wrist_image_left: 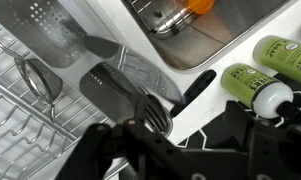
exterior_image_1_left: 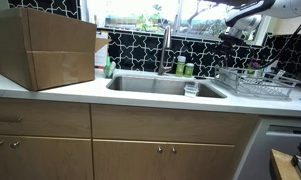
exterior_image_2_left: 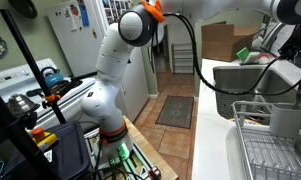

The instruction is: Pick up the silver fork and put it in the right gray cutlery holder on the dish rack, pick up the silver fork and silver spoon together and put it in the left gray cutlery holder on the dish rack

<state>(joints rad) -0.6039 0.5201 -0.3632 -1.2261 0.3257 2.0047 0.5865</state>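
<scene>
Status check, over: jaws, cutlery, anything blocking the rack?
Jaws over the dish rack, state unclear in blur. Silver cutlery apparently in a gray holder. Green bottles beside, not blocking.

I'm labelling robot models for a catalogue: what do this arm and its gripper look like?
The arm has rounded white links with a dark joint face, an orange ring at one joint, and a black cable looping along it. The gripper is black.
</scene>
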